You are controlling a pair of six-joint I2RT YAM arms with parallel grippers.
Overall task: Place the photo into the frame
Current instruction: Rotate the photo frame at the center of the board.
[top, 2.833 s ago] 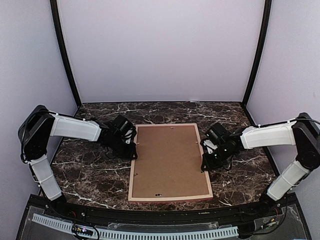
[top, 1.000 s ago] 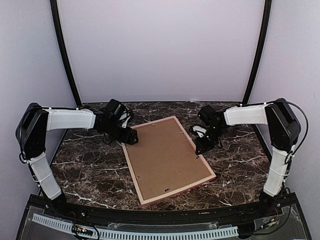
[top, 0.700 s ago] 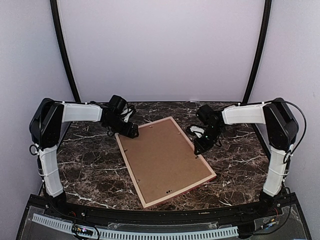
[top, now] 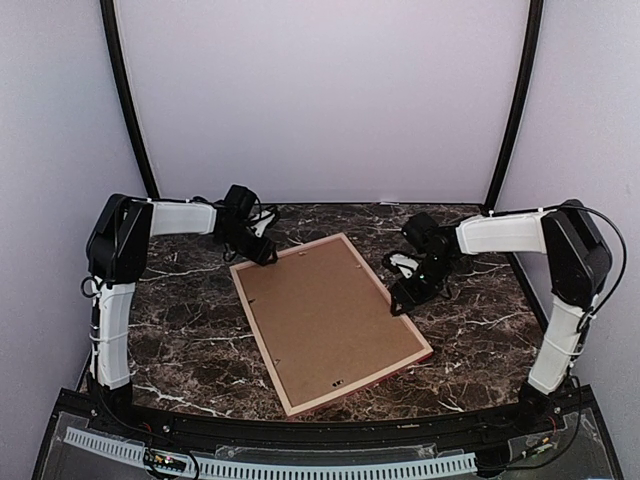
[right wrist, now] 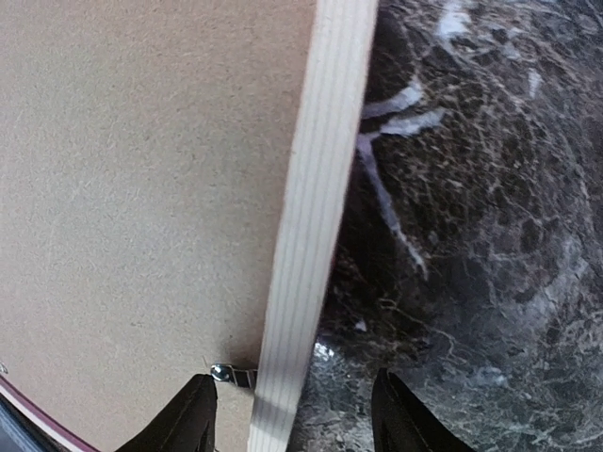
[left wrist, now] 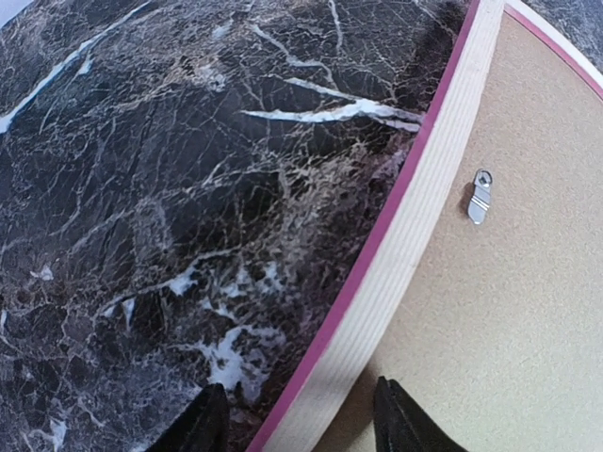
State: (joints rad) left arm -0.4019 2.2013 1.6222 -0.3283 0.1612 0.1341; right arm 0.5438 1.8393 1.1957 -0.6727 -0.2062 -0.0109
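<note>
Dark marble table (top: 180,330) underneath, white-veined. On it, face down and turned askew, the frame (left wrist: 412,226): pale wood back upward, pink-red edge just showing along the outside, one corner far and left, the opposite corner near and right. Set inside the frame, a plain brown backing board (top: 325,325). Stretched in from the left wall, the left arm (top: 180,215); from the right wall, the right arm (top: 500,232). At the frame's far left corner, the left gripper (top: 264,257), fingers spread wide, one on the table side and one over the board, astride the wooden rail; touching it or not, cannot tell. About midway along the frame's right long side, the right gripper (top: 399,302), likewise spread wide astride the rail. Smallest, a metal clip (left wrist: 480,196) on the board beside the left rail, and a second metal clip (right wrist: 231,375) right against the right rail
</note>
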